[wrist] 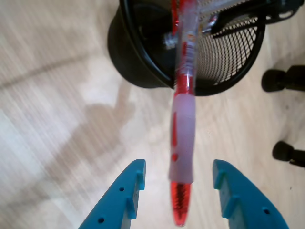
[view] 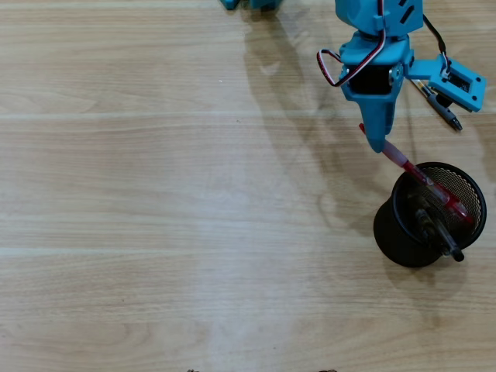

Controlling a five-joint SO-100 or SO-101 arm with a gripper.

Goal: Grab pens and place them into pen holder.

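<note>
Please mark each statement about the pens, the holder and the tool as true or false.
1. The red pen leans into the holder. True.
2. The tool is clamped shut on the red pen. False: its jaws stand open on either side of the pen.
3. The holder lies on its side. False: it stands upright.
4. The holder already contains other pens. True.
5. One pen lies on the table. True.

Looks like office/desk setup: light wood-grain tabletop, mesh pen holder w/ pens.
</note>
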